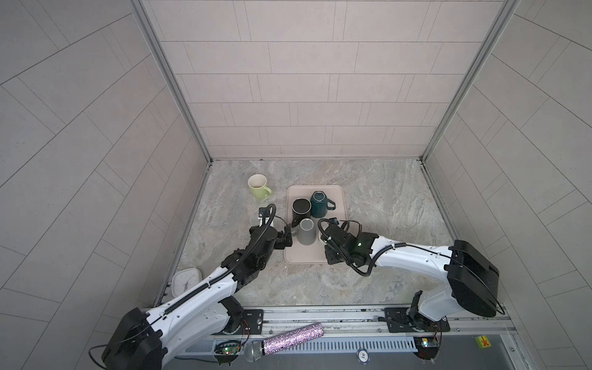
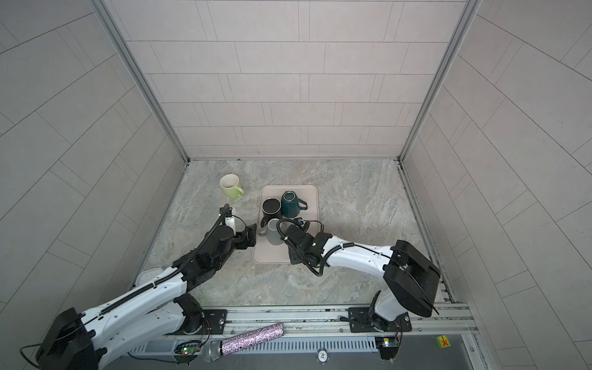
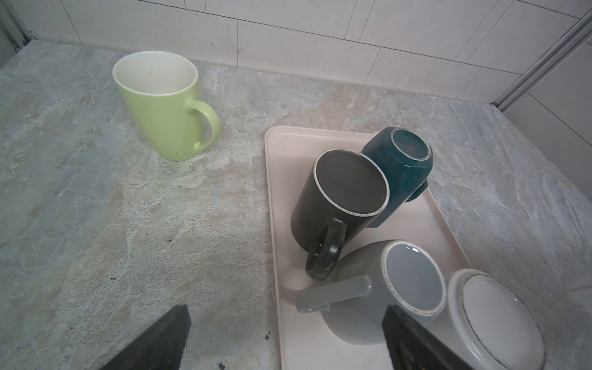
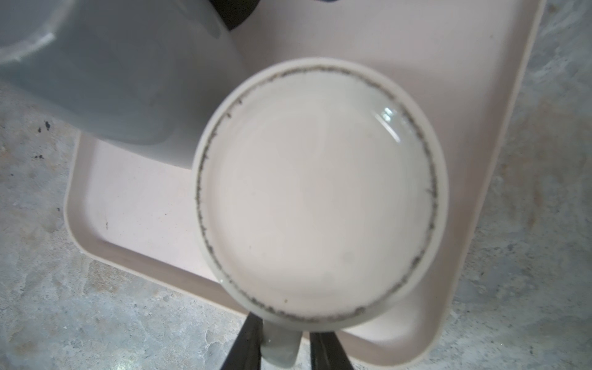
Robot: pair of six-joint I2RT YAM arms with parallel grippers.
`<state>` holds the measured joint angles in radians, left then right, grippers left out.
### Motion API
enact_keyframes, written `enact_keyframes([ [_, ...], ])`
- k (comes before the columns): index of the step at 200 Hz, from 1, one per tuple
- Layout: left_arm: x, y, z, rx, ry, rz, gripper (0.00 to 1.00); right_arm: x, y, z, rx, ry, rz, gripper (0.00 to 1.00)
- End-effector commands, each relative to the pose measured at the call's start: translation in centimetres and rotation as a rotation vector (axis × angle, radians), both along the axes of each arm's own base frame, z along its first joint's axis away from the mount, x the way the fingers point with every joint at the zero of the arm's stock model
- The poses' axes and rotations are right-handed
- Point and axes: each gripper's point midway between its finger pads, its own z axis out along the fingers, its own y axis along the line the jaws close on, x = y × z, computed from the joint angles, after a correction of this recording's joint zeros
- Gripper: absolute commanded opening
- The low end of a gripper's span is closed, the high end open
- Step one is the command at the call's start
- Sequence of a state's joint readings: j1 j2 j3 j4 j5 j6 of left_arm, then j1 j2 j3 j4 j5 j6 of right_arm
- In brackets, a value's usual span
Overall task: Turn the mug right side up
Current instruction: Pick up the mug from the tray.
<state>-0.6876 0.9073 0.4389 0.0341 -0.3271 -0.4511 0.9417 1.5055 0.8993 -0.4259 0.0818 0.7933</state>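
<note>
White mug (image 4: 320, 192) base: glossy, round, speckled ring.

Left tool (image 3: 286, 317) wide; right tool (image 4: 288, 336) narrow.

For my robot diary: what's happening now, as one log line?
white mug: upside down on tray | right gripper: jaws astride its handle | left gripper: open, empty

Your tray (image 1: 304, 254) sits on the counter (image 1: 384, 208) with a cluster of mugs (image 1: 301, 207) on it; lone mug (image 1: 258, 187) stands behind and left of it, clock (image 1: 184, 278) down front-left.
</note>
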Motion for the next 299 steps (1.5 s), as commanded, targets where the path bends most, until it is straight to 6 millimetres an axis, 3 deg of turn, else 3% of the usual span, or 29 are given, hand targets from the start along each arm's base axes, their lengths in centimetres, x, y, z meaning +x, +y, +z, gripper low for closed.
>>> enact_keyframes([
  [1, 0.2, 0.1, -0.1, 0.019, -0.014, 0.003, 1.0, 0.4, -1.2, -0.5, -0.047, 0.006, -0.043, 0.33],
  [47, 0.2, 0.0, -0.2, 0.025, -0.014, -0.002, 1.0, 0.9, -1.4, -1.0, -0.041, 0.013, -0.048, 0.33],
  [136, 0.5, -0.2, -0.9, 0.048, -0.003, -0.008, 1.0, 1.4, -0.9, -1.2, -0.012, 0.041, -0.014, 0.0],
  [191, 0.8, -1.1, -0.5, 0.042, 0.002, -0.039, 1.0, 1.7, -1.5, -0.8, 0.011, 0.049, -0.005, 0.0],
  [299, 1.0, -3.3, -0.2, 0.029, 0.065, -0.11, 1.0, 3.0, -1.4, 3.0, 0.095, -0.061, 0.066, 0.0],
])
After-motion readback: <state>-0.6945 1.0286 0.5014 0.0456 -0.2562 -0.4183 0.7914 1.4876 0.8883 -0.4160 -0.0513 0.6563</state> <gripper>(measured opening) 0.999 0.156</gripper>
